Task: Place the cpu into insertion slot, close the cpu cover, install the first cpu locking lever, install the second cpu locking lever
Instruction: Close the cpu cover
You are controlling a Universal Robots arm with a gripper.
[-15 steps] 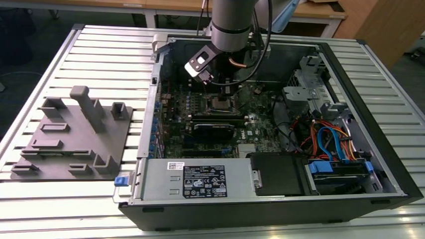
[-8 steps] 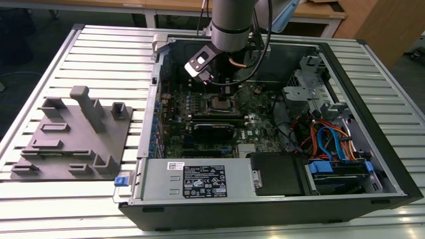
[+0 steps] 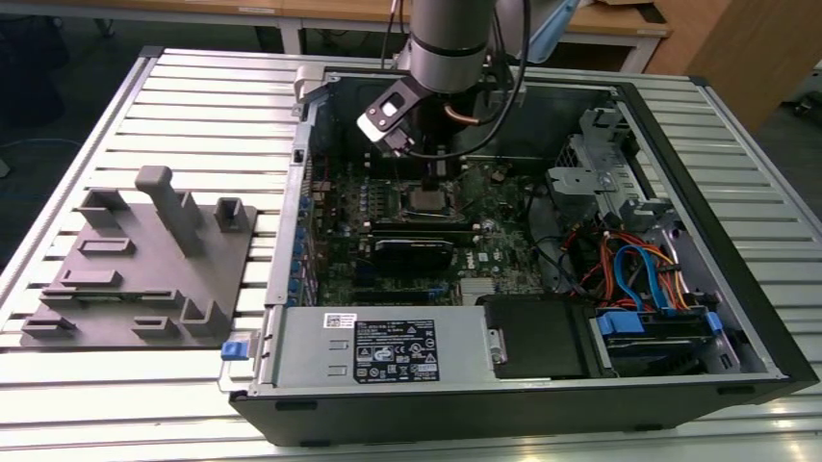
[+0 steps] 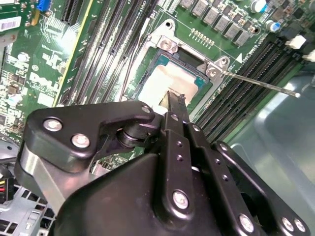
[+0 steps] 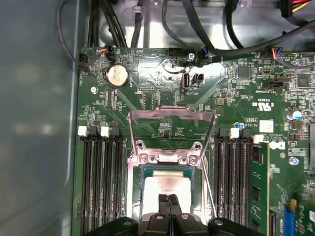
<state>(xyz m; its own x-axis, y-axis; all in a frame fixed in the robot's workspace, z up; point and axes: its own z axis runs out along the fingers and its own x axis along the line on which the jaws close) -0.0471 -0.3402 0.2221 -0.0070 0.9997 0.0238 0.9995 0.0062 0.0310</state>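
Black claw (image 5: 169, 199), fingers together, hangs tip-down over the dull silver square cpu (image 5: 167, 183), which lies in the silver-rimmed square insertion slot (image 5: 134, 187). Thin silvery windowed cpu cover (image 5: 172, 114) stands raised beyond it; long black memory slots (image 5: 101, 187) hem both sides. White printed label (image 3: 395, 351) marks the grey metal box (image 3: 308, 351).

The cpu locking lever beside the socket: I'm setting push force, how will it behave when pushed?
The cpu locking lever is a long thin wire rod, so it probably flexes springily rather than staying stiff. Its shiny metal may let a pushing contact slip off. One end meets the rim of the insertion slot, so it likely pivots there.
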